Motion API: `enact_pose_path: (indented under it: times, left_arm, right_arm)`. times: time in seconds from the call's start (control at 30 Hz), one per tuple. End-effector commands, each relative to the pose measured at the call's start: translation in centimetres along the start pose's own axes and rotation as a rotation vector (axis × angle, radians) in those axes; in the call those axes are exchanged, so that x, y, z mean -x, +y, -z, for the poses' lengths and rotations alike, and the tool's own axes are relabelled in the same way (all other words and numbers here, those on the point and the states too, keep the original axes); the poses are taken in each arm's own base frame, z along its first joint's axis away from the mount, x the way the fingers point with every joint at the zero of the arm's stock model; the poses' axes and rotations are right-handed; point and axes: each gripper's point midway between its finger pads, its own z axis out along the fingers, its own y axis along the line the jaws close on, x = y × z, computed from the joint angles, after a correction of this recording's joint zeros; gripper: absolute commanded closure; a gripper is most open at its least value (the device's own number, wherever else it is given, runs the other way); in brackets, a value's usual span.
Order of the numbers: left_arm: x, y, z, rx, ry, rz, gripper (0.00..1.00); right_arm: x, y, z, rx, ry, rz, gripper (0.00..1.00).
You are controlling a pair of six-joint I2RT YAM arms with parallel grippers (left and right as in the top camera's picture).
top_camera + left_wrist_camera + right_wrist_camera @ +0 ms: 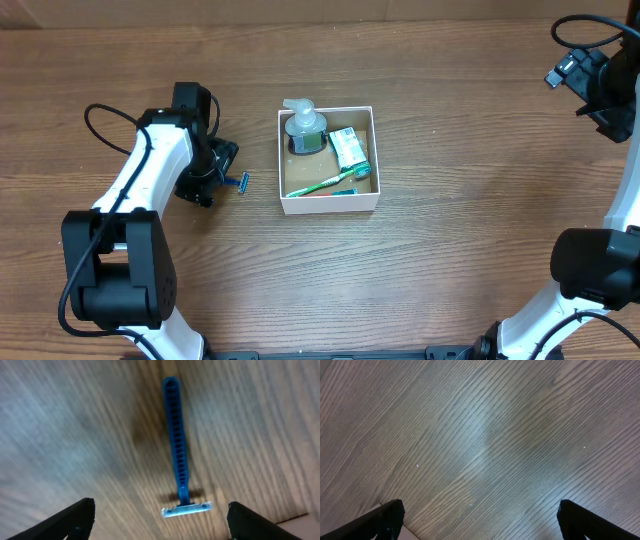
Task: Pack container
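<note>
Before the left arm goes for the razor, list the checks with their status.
1. Left claw open: ok, fingers spread wide.
2. Razor between the fingers: ok, its head lies there.
3. Razor flat on the table, nothing touching it: ok.
4. Room in the container: cannot tell; pump bottle, small box and toothbrush fill much of it.
5. Right claw out of the way: ok, far from the container.

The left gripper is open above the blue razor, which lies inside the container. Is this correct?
No. The blue razor lies on the table, outside the container, as the overhead view shows. The left gripper is indeed open above it.
</note>
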Motion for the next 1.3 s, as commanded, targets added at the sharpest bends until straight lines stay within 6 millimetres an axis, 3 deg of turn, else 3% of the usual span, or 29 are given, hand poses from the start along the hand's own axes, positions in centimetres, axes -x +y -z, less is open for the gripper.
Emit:
enact_pose_path:
  times: [0.0,0.27,0.6,0.87,1.1,1.17,1.27]
  left_arm:
    - [-0.1,0.3,-1.4,0.021,0.008,-0.001,0.13]
    - [0.1,-0.4,-2.7,0.010,0.011,-0.052,0.16]
    - [-0.9,0.3,-5.8,0.069,0.084,-0.084,0.18]
    - [-1.4,1.4,-6.8,0.114,0.118,-0.209,0.35]
    - [-1.0,1.4,-6.9,0.115,0.102,-0.307,0.67]
    - [-0.8,1.5,-6.9,0.121,0.091,-0.308,0.84]
    - [-0.4,1.6,-6.9,0.132,0.071,-0.309,0.87]
  right_arm:
    - [0.0,0.3,0.6,0.013,-0.015,-0.002,0.00]
    - [0.0,0.3,0.6,0.013,-0.015,-0.002,0.00]
    - [0.0,0.3,0.6,0.014,-0.015,-0.002,0.00]
    - [0.0,0.3,0.6,0.013,-0.015,-0.002,0.00]
    - [0.0,0.3,0.6,0.013,-0.015,-0.002,0.00]
    - [0.0,0.3,0.6,0.013,-0.015,-0.002,0.00]
    - [0.0,0.3,0.6,0.013,-0.015,-0.002,0.00]
